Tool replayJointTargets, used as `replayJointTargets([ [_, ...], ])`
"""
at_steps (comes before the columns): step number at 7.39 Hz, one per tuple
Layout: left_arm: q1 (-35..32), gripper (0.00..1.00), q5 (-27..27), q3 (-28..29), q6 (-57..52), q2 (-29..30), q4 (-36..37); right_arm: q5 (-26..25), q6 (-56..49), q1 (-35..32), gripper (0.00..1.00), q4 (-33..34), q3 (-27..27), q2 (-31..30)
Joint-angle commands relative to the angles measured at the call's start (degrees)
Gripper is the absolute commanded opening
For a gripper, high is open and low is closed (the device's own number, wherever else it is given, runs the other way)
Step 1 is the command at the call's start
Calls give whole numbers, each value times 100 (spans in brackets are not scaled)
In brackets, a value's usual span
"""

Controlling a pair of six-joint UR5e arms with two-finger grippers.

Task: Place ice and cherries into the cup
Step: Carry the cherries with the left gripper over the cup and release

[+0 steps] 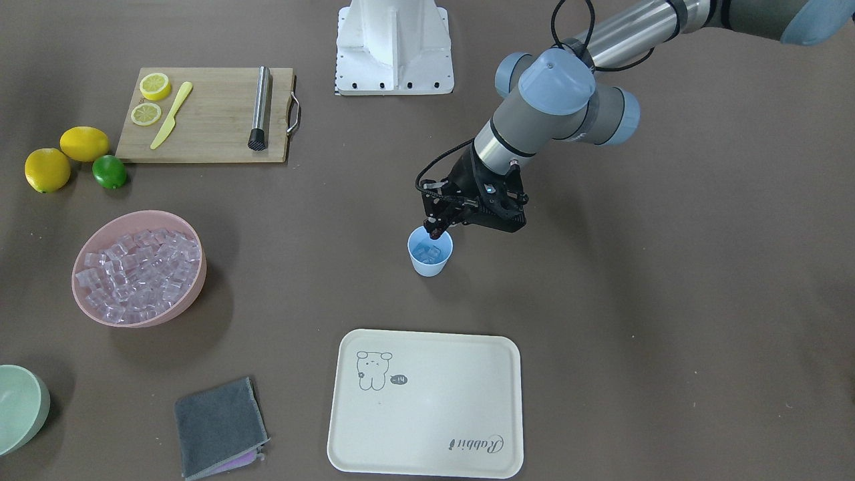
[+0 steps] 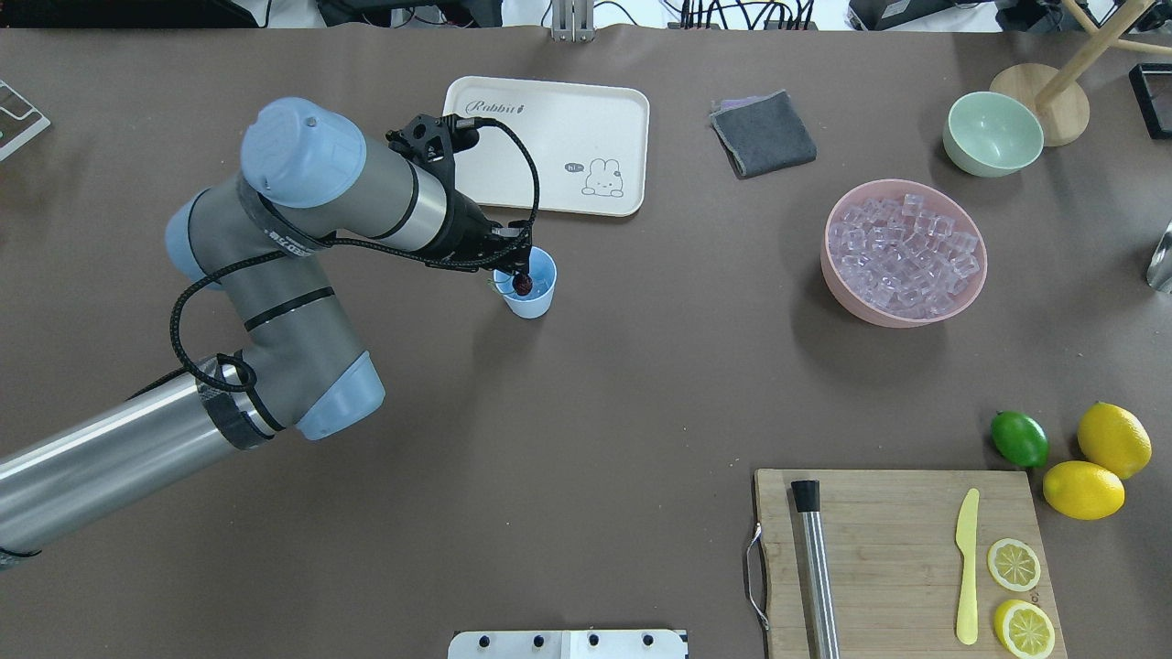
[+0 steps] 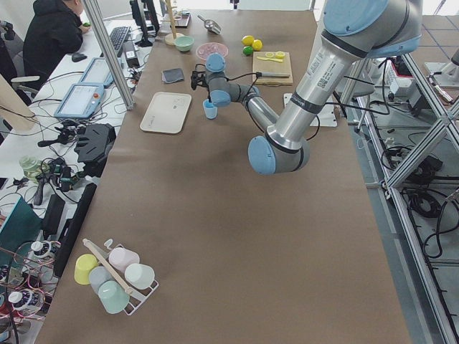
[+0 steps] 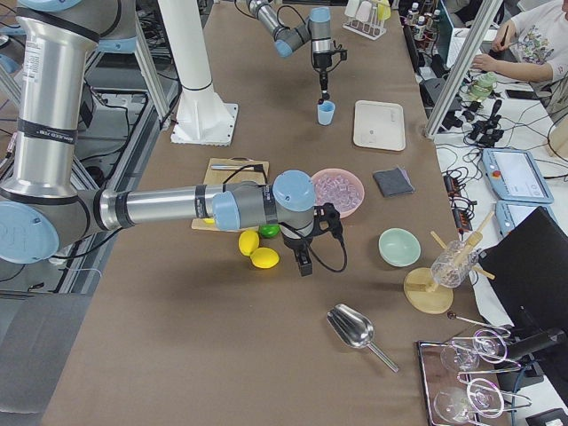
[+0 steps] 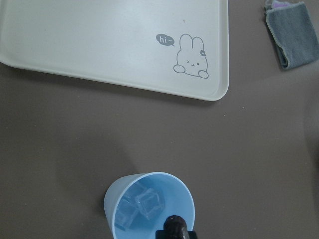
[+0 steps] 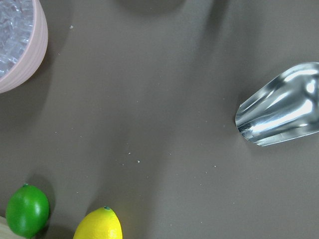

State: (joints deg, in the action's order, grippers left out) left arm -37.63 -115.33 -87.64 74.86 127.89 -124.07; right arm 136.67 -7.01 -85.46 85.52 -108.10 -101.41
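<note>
The light-blue cup (image 1: 428, 264) stands mid-table and holds a few clear ice cubes (image 1: 426, 252). My left gripper (image 1: 437, 230) is shut on the dark red cherries (image 1: 435, 234) and holds them just over the cup's rim, as the overhead view (image 2: 523, 285) and the left wrist view (image 5: 174, 225) also show. More ice (image 2: 906, 252) fills the pink bowl (image 2: 859, 309). My right gripper (image 4: 304, 263) shows only in the exterior right view, above the table near the lemons; it is wide open.
A cream tray (image 2: 549, 119) lies just beyond the cup. A grey cloth (image 2: 763, 133), a pale green bowl (image 2: 993, 133), a lime (image 2: 1019, 438), lemons (image 2: 1083, 489), a cutting board (image 2: 888, 549) and a metal scoop (image 6: 279, 119) are on the right side.
</note>
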Motion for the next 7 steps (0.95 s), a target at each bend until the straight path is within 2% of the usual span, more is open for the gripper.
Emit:
replayJointTargets([
  [1, 124, 38, 204, 10, -7, 8, -38, 0, -20, -6, 99, 0, 8, -45],
  [2, 116, 49, 204, 10, -7, 17, -30, 0, -20, -32, 99, -9, -18, -89],
  [3, 107, 63, 204, 10, -7, 8, -21, 9, -20, -58, 99, -9, -18, -106],
  [4, 90, 82, 239, 10, -16, -1, -21, 9, -20, -59, 99, -9, -27, -107],
  [5, 20, 96, 274, -34, -24, -36, -12, 35, -20, -59, 99, -9, -18, -98],
  [6, -233, 96, 222, -112, -51, -227, -4, 44, -20, -59, 99, -9, -27, -98],
  [7, -593, 97, -118, -618, -86, -995, 5, 44, -11, -59, 99, -9, -35, -72],
])
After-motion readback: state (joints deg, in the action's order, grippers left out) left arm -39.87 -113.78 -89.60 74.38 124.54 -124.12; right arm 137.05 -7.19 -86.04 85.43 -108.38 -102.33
